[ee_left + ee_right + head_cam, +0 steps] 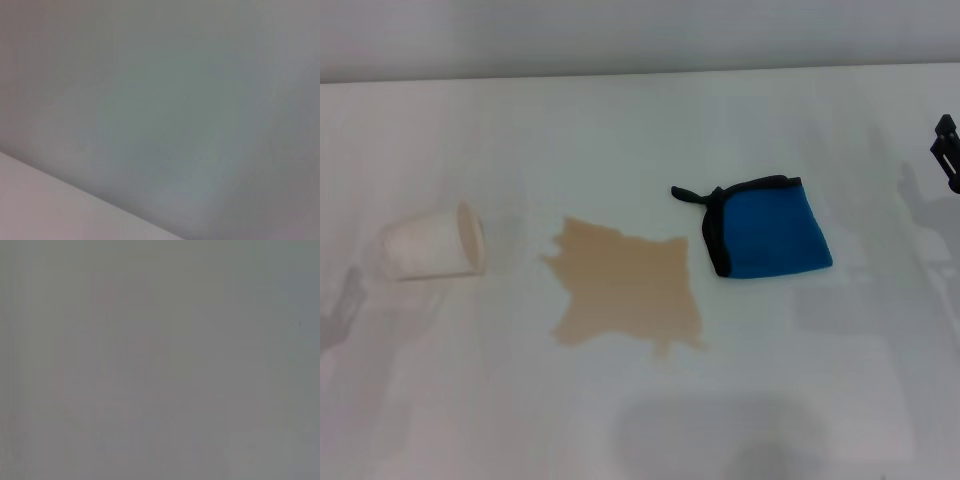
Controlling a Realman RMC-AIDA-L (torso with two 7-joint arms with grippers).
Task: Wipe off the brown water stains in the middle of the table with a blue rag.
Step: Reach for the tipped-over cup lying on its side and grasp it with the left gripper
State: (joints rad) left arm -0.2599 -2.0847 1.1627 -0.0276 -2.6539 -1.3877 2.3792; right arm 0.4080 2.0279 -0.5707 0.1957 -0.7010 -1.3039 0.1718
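The brown water stains (625,288) form a jagged tan puddle in the middle of the white table (620,130). Just right of the puddle lies the folded blue rag (770,232), with black trim and a small black loop at its far left corner. It lies apart from the puddle's edge. My right gripper (946,150) shows only as a dark tip at the right edge of the head view, well right of the rag and touching nothing. My left gripper is out of view. Both wrist views show only blank grey surface.
A white paper cup (432,243) lies tipped on its side left of the puddle, mouth toward the stains. The table's far edge (640,74) runs along the back, with a grey wall behind.
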